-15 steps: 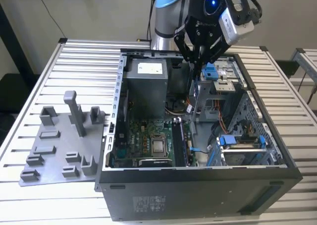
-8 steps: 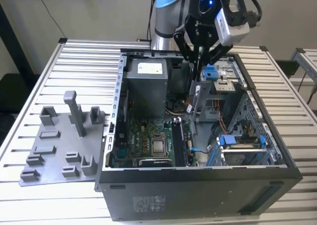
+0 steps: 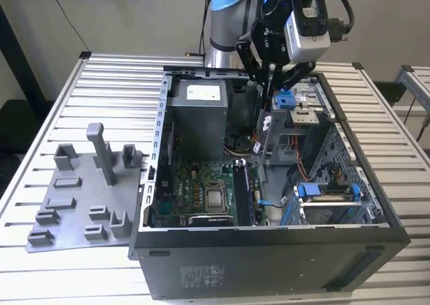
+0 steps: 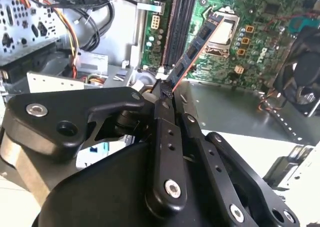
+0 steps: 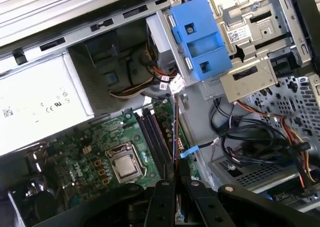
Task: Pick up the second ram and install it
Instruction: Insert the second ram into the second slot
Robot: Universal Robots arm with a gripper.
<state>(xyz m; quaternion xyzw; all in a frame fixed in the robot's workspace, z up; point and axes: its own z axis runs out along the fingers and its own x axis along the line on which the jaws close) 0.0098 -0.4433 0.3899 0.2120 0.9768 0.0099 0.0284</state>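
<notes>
My gripper (image 3: 272,90) hangs over the open computer case (image 3: 269,265), shut on one end of the second ram (image 3: 264,122). The ram is a thin dark stick pointing down into the case. In the second wrist view the gripper (image 4: 167,89) pinches the ram (image 4: 200,42), whose free end reaches toward the motherboard (image 4: 260,32). In the first wrist view the ram (image 5: 176,137) shows edge-on, rising from the gripper (image 5: 176,176) just beside the long black memory slots (image 5: 154,132). It is above the slots, not seated in one.
The power supply (image 3: 198,110) fills the case's far corner, and the processor socket (image 3: 215,199) lies on the board. A drive cage with a blue clip (image 3: 287,101) and loose cables (image 5: 250,137) stand close by. A grey holder plate with blocks (image 3: 80,197) lies at the exterior view's left.
</notes>
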